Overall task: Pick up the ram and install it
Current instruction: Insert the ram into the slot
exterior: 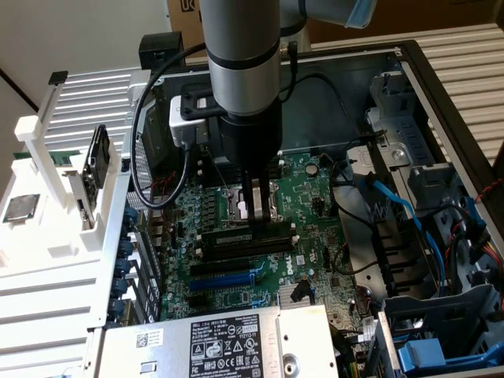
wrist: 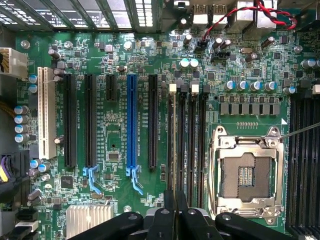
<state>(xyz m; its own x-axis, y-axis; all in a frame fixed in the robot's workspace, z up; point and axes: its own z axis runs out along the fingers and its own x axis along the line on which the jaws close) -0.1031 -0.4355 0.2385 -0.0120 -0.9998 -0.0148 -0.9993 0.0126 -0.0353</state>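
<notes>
The ram (exterior: pixel 236 235) is a long thin stick with a pale sticker. It stands on edge along the memory slot farthest from the processor socket. In the wrist view the ram (wrist: pixel 174 150) appears edge-on as a thin line running away from the fingers, over the outermost black slot. My gripper (exterior: pixel 253 214) comes straight down on the stick's middle, and its dark fingers (wrist: pixel 162 222) are pressed close on either side of the top edge. The gripper (wrist: pixel 175 212) is shut on the ram. Whether the stick is fully seated is hidden.
The open processor socket (wrist: pixel 247 175) lies right beside the memory slots (wrist: pixel 192 145). A blue expansion slot (wrist: pixel 131 125) and black ones lie beyond. At the exterior view's left, a white rack (exterior: pixel 47 228) holds a square silver chip (exterior: pixel 21 207). Blue cables (exterior: pixel 402 205) crowd the exterior view's right.
</notes>
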